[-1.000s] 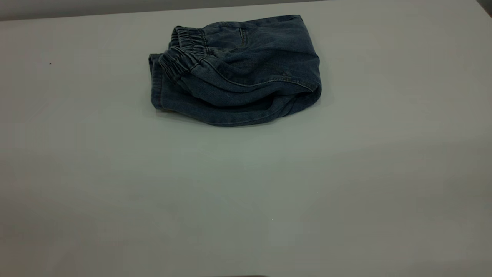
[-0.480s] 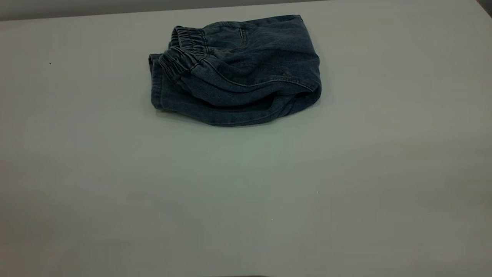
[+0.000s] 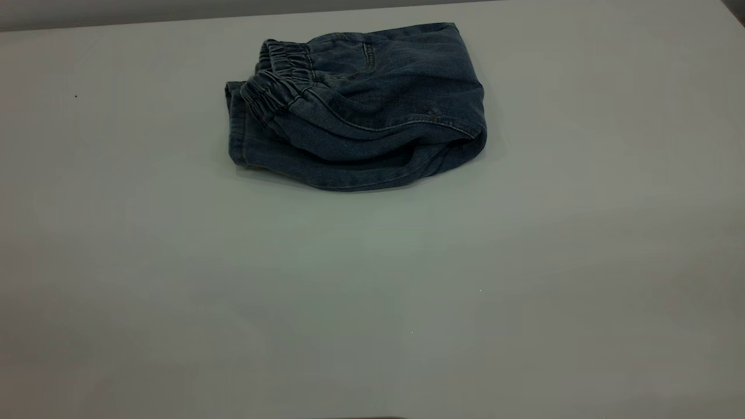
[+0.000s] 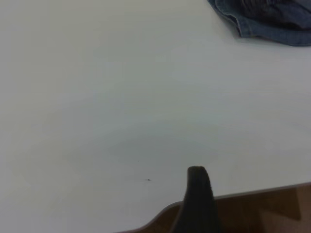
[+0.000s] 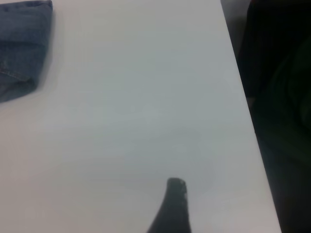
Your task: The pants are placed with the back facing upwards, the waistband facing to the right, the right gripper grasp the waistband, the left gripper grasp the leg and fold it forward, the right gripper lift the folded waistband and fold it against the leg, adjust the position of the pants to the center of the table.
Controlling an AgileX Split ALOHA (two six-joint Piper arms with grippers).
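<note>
The pants (image 3: pixel 356 107) sit folded into a compact bundle on the bench (image 3: pixel 372 291), toward the far side and a little left of the middle in the exterior view. The gathered waistband (image 3: pixel 279 78) lies on top at the bundle's left end, over the lower layers.

Neither arm shows in the exterior view. The left end effector (image 4: pixel 197 204) hangs over bare bench near its edge, well apart from the denim corner at the rim of its own view. The right end effector (image 5: pixel 172 206) does the same on its side, with the bundle's other end far off. One dark finger shows in each wrist view, so how far either is open I cannot tell — but neither has anything in its hold.

Both folds look done; what is left, by my reading, is sliding the bundle to the center. The risk — a push on the top layer alone could peel the waistband back and undo the fold. A grip on one corner could drag the layers apart and skew the bundle.
</note>
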